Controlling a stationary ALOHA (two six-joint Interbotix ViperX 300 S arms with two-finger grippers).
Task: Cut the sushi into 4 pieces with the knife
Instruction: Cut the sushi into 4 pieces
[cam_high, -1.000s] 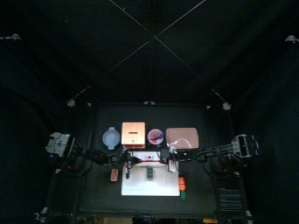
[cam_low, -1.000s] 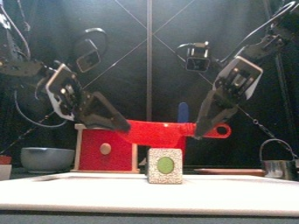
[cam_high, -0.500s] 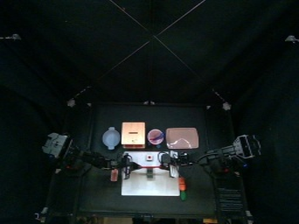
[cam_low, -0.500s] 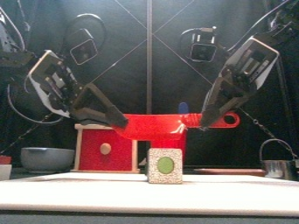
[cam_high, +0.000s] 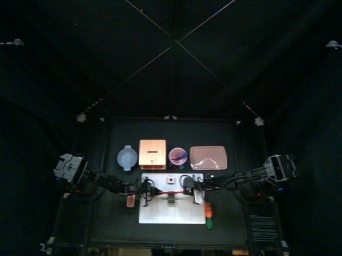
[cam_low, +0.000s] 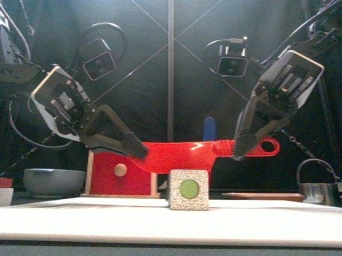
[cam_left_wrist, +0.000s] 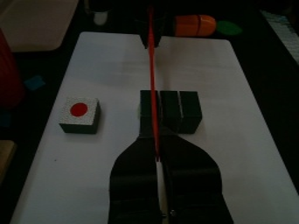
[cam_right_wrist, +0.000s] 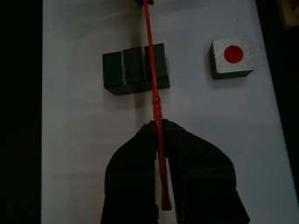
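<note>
The sushi roll (cam_left_wrist: 176, 109) lies on the white cutting board (cam_left_wrist: 216, 87), toward 6 o'clock on the table, with its long axis running 12 to 6. It is dark green outside and shows what look like three blocks pressed together, with thin seams between them. In the front view, its end face is pale and speckled with a green oval in the middle. A loose piece (cam_left_wrist: 79, 116), white on top with a red dot, sits apart from the roll at its 12 o'clock side. It may be a slice already taken off, though I cannot be sure.

The red knife (cam_low: 187, 153) hangs level above the roll, running 9 to 3 across it. It sits over or close to the seam nearest the roll's 12 o'clock end. Whether the edge touches the roll cannot be told. The left gripper (cam_left_wrist: 156, 144) is clamped on the blade's far end and the right gripper (cam_right_wrist: 156, 131) on the handle end.

This looks like the line-up for a cut. The next move calls for both arms to press straight down together while keeping the blade on the seam.

Further out, the blue-grey bowl (cam_high: 127, 157) is at 10 o'clock. The wooden box (cam_high: 154, 155) is at 11 and the pink tray (cam_high: 210, 157) at 1. An orange toy (cam_left_wrist: 193, 22) lies off the board at 3.
</note>
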